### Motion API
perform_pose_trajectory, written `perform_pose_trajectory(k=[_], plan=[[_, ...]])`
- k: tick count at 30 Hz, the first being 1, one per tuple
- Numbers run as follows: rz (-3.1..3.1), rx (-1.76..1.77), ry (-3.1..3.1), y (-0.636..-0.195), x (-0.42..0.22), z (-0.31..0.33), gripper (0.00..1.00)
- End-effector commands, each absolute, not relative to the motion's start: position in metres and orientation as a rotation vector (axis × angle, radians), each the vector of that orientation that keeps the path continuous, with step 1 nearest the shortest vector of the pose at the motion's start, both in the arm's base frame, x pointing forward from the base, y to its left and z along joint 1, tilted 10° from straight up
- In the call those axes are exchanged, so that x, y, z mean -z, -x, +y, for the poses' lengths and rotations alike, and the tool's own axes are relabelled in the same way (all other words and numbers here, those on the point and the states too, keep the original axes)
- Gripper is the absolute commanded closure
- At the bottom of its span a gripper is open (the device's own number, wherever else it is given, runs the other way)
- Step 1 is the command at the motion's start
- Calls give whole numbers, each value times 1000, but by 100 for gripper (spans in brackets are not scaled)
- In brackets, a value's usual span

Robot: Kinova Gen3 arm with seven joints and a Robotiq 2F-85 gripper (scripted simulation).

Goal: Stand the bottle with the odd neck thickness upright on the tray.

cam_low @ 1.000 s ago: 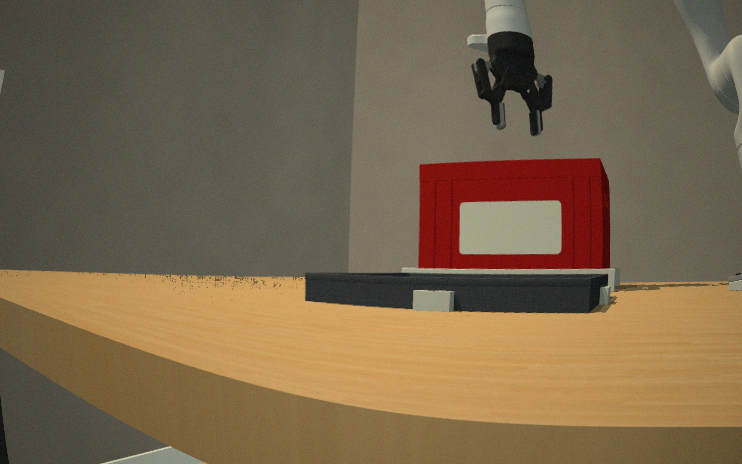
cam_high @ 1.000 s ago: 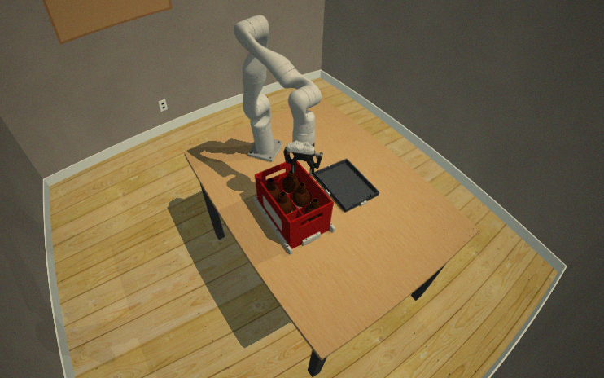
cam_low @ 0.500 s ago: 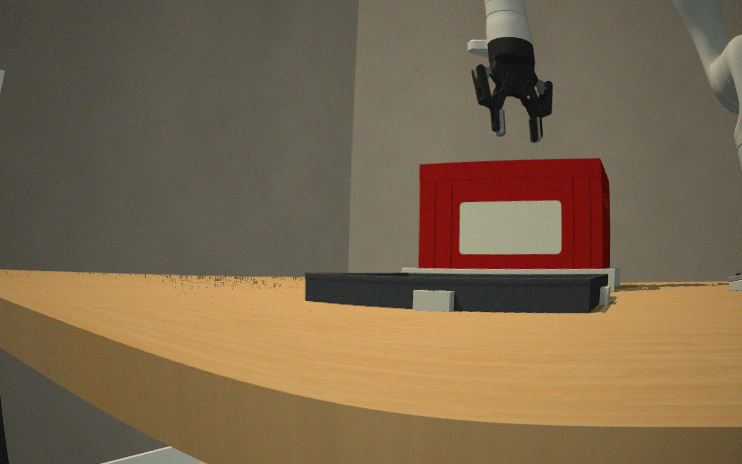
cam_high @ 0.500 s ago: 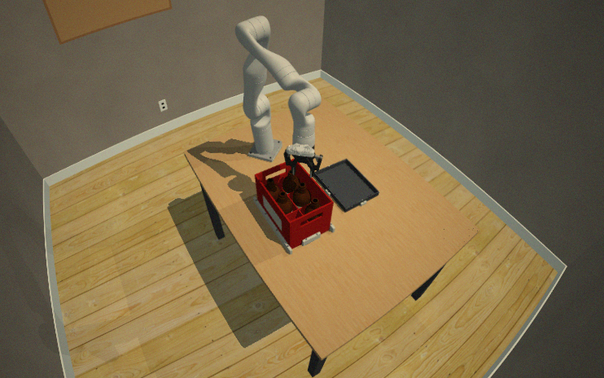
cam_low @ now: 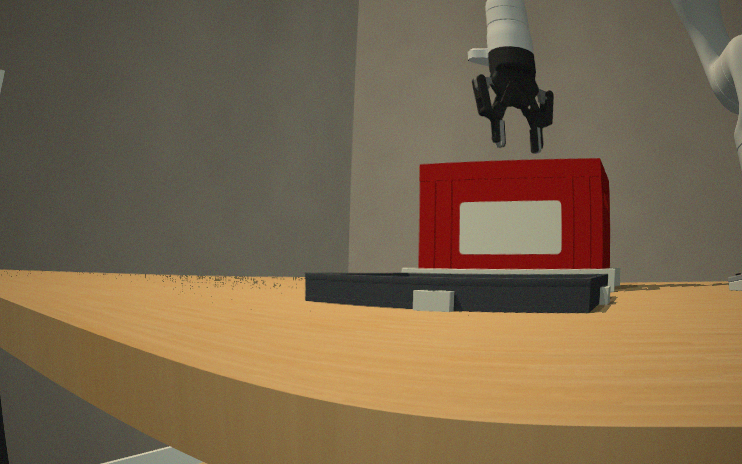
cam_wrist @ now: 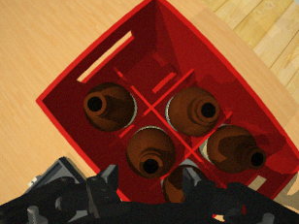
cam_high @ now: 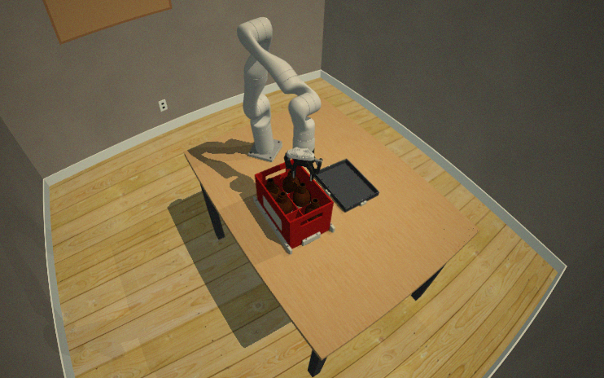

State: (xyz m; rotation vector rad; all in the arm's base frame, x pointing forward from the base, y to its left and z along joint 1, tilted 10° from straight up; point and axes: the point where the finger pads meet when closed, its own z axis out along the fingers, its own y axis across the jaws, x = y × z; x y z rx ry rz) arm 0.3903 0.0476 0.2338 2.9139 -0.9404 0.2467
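Jaws (cam_high: 303,174) (cam_low: 517,146) spread, holding nothing, above the crate (cam_high: 310,229) (cam_low: 511,183) (cam_wrist: 97,159). Approach step; next, presumably, align over the odd-necked bottle and descend.

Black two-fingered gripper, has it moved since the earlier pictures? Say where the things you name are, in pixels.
Yes, down. In the exterior view, the fingertips of the black two-fingered gripper (cam_high: 303,177) (cam_low: 518,146) (cam_wrist: 150,175) are closer to the top edge of the red plastic crate (cam_high: 308,229) (cam_low: 511,169) (cam_wrist: 218,72), though still above it.
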Motion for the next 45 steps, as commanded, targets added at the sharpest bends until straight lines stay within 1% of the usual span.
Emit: perform_pose_trajectory(k=[1,45], plan=[[-940,-241,-2911,-390,-230,47,36],[-940,-241,-2911,-391,-220,46,36]])
